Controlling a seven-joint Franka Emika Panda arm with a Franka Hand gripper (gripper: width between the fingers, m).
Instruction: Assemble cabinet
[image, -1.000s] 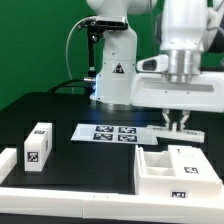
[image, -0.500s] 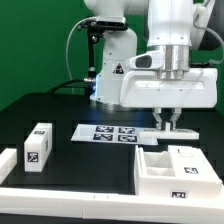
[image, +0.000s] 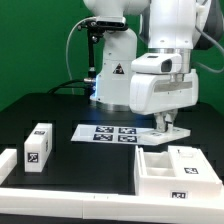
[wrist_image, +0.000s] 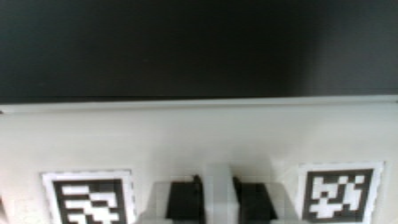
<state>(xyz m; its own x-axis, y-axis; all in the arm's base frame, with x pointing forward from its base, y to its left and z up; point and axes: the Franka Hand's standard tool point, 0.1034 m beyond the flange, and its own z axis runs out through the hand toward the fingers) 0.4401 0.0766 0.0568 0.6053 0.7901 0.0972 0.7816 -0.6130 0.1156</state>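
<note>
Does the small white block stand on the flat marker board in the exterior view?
No, the small white block stands on the black table, apart from the marker board, toward the exterior view's left.

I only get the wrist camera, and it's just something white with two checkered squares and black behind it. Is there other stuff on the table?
Observer: Yes. A small white block with its own checkered square stands alone at the exterior view's left.
Child: Where's the big cabinet?
Observer: The cabinet, a white box with open compartments, sits at the exterior view's right, near the front.
Child: And where's the gripper?
Observer: The gripper hangs low just beyond the cabinet's far side, by the end of the flat marker board.
</note>
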